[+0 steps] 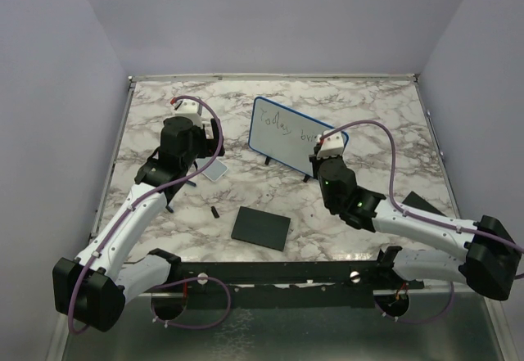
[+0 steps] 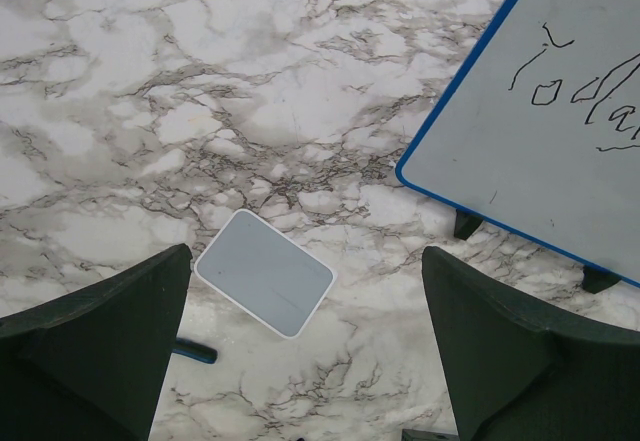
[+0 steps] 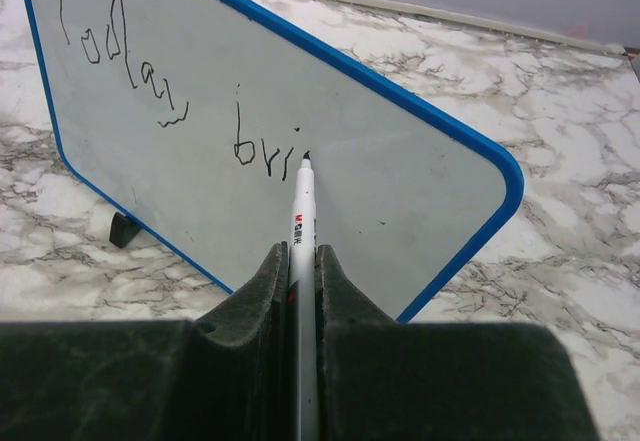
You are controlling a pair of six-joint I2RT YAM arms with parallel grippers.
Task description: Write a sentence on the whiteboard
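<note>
Blue-rimmed whiteboard [image 1: 291,136] stands tilted on the marble worktop [image 1: 368,103]; the sentence [image 3: 245,148] reads "Today bri". The right jaws clamp a marker [image 3: 303,226], tip on the board; the left jaws gape wide above a grey tile [image 2: 264,272].

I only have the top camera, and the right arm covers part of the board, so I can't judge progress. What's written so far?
Observer: On the right wrist camera, the writing on the whiteboard reads "Today bri".
Operator: Is the pen actually on the board?
Observer: It looks so. The pen, clamped in the shut right tool, has its tip at the board surface just right of the "i".
</note>
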